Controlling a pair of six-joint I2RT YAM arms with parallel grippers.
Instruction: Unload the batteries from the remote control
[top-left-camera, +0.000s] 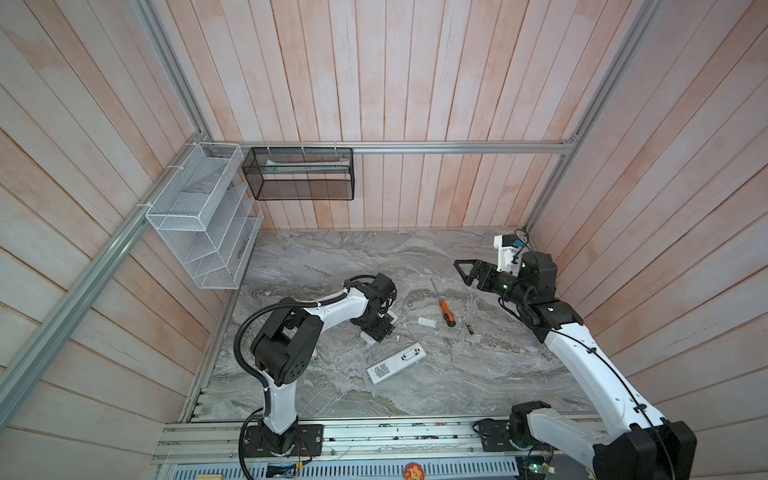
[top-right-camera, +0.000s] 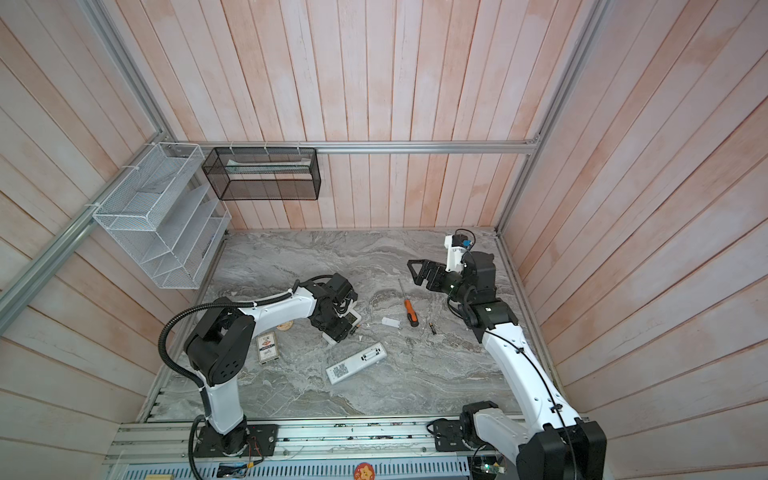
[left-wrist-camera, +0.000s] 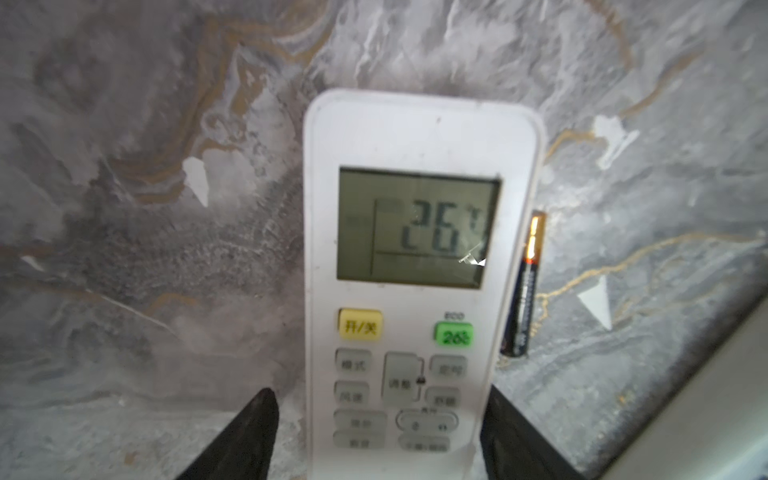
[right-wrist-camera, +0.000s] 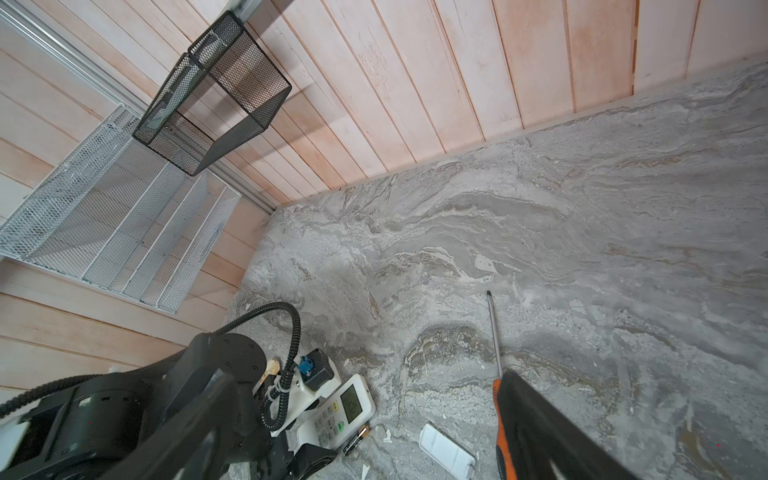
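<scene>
Where the grey marbled bench (top-left-camera: 478, 374) fills both top views, the left pincer (top-left-camera: 376, 328) is bent down over a white remote (top-right-camera: 351, 320) left of centre, its fingers hidden under the wrist. The right pincer (top-left-camera: 461, 272) hangs in the air near the back right corner, spread wide and empty. Between the arms lie a screwdriver (top-left-camera: 444, 311), a white cover (top-left-camera: 428, 323) just left of its orange handle and, just right of it, what look like two small dark batteries (top-left-camera: 469, 329) close together. A second remote (top-left-camera: 397, 363) lies back up nearer the front. In the left wrist view the left pincer's fingers (left-wrist-camera: 249, 436) stand spread on either side of the remote's button end. One has a clear gap to the casing; the other is right at its edge, and I cannot tell whether it touches. The remote lies face up, its display showing digits. One battery (left-wrist-camera: 523, 286) lies on the bench along the remote's side, just beside it. The right wrist view shows that battery beside the remote, with the cover and screwdriver nearby on the bench — a black finger (right-wrist-camera: 540, 424) of the right pincer overlaps the handle.
</scene>
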